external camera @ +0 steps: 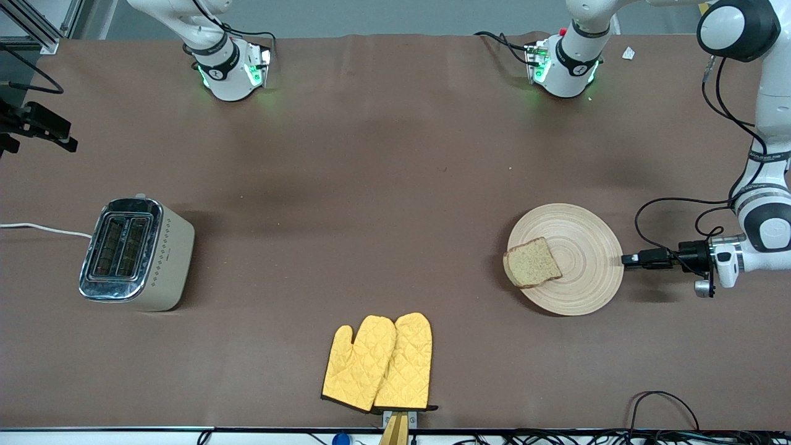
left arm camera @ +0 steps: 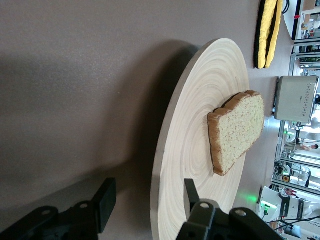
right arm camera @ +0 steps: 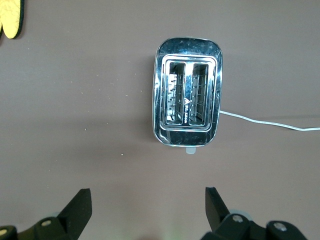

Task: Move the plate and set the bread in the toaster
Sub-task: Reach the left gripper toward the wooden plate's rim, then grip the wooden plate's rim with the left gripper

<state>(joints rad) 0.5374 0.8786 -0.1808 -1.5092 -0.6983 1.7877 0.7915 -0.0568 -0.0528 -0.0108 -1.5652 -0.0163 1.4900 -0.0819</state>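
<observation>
A: Two arms, one job — where does it stand?

B: By my reading, the plate move is the step in hand. The left gripper (left arm camera: 145, 205) sits low at the rim of the round pale wooden plate (external camera: 587, 272), its fingers apart, one on either side of the plate's edge and not yet closed on it.

A: And the bread?

B: The square slice of brown speckled bread (external camera: 532, 263) lies flat on the plate, on the side toward the boxy cream toaster with the chrome top (external camera: 136, 253).

A: How far is that toaster?

B: Well apart from the plate, toward the right arm's end of the brown surface (external camera: 371, 185), with both slots showing nothing inside.

A: What about the other arm?

B: The right gripper (right arm camera: 145, 210) hangs over the surface near the toaster, fingers apart and holding nothing. It is moving slowly.

A: So next?

B: Probably the left fingers need to close on the rim, then drag or lift the plate toward the toaster, level, so the bread doesn't slide off. The yellow quilted oven mitts (external camera: 380, 361), nearer the front camera than the plate, look clear of that route.
</observation>
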